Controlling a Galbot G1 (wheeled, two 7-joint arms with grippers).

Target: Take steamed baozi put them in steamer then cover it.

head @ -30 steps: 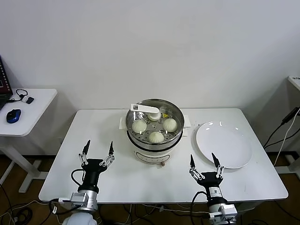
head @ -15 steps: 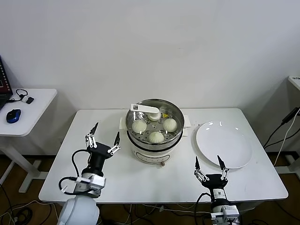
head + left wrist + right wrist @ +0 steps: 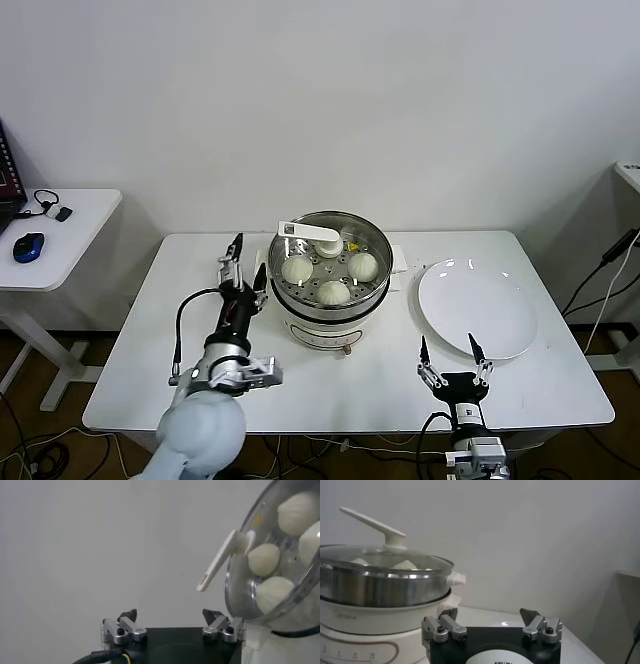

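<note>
head view: the steamer (image 3: 328,300) sits mid-table with the cover (image 3: 330,243) on it and baozi (image 3: 334,292) showing through the glass. the left gripper (image 3: 240,268) hangs at the steamer's 9 o'clock, just beside its rim, fingers spread and holding nothing. the right gripper (image 3: 455,352) waits at 5 o'clock, well apart, spread and holding nothing, just below the plate (image 3: 478,309).

left wrist view: the cover's white handle (image 3: 220,560) and baozi lie close ahead.

right wrist view: the covered steamer stands near, beyond the spread fingers (image 3: 528,615).
</note>
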